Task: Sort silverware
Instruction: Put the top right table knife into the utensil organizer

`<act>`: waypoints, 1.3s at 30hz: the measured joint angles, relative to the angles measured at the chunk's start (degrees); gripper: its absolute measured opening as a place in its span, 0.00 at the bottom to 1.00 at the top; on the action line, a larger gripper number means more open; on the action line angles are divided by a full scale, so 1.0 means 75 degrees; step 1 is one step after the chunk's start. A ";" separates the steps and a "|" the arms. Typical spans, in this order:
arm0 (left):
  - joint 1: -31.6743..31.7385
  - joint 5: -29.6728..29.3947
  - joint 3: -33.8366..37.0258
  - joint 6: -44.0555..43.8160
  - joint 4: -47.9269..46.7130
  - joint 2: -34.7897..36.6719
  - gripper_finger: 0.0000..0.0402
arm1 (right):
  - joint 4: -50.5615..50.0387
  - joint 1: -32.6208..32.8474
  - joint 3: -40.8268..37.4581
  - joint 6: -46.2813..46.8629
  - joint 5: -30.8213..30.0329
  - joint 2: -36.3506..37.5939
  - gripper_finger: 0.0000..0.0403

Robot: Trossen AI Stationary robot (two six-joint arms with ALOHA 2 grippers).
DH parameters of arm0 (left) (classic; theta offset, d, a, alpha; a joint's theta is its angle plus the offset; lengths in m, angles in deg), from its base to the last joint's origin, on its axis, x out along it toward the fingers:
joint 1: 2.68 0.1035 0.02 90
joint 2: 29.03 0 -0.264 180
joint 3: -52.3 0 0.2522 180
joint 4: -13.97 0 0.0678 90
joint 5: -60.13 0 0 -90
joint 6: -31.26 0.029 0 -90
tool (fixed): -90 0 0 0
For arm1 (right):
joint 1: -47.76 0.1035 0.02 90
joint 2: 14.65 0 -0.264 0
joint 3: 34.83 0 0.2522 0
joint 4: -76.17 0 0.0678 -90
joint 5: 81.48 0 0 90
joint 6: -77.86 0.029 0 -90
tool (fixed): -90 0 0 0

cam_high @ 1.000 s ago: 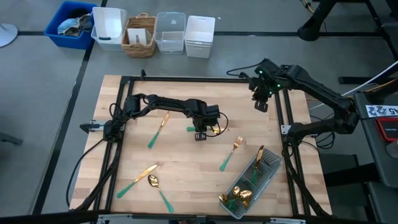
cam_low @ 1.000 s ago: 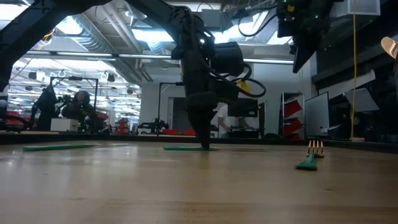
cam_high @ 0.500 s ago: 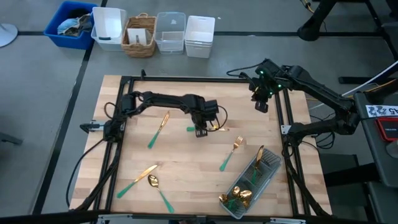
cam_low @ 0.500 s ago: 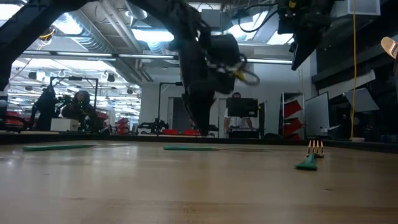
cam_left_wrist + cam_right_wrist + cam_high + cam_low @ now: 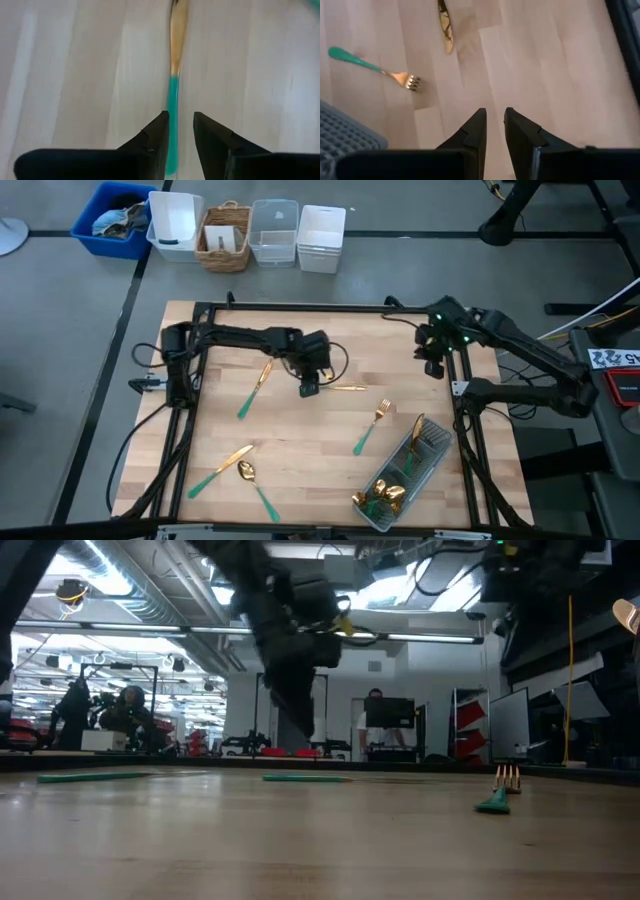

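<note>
A knife with a gold blade [image 5: 346,388] and teal handle [image 5: 305,778] lies flat on the wooden table near its middle. My left gripper [image 5: 309,386] hangs above the handle end, clear of the table [image 5: 298,725]. Its fingers [image 5: 155,137] are open by a narrow gap, and the handle [image 5: 173,115] shows below between them. My right gripper [image 5: 433,366] is partly open and empty, high over the table's far right [image 5: 495,130]. More teal-handled pieces lie flat: a knife [image 5: 254,389], a fork [image 5: 371,427], a knife [image 5: 222,467] and a spoon [image 5: 256,483].
A grey tray [image 5: 432,448] at the near right holds several gold pieces. Black frame rails [image 5: 300,308] edge the table. Bins and a basket [image 5: 225,235] stand beyond the far edge. A person [image 5: 375,720] stands in the room behind.
My left gripper has risen from the knife's handle at the table top and gone toward the table's left edge. The knife has stayed where it lay. My right gripper has shifted a little toward the right and near edges.
</note>
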 joint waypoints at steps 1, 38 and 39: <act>0.0005 0.0052 0.0433 -0.0130 0.0744 0.0147 0.20 | 0.0170 0.0000 -0.0237 0.0066 0.0083 0.0249 0.17; -0.0776 -0.1543 0.1592 0.0417 0.4282 -0.0945 0.41 | 0.7697 0.2340 -0.2650 0.2022 0.0865 -0.2443 0.44; -0.0768 -0.1539 0.1592 0.0337 0.4283 -0.0945 0.40 | 0.7789 0.2387 -0.2648 0.1987 0.0862 -0.2504 0.44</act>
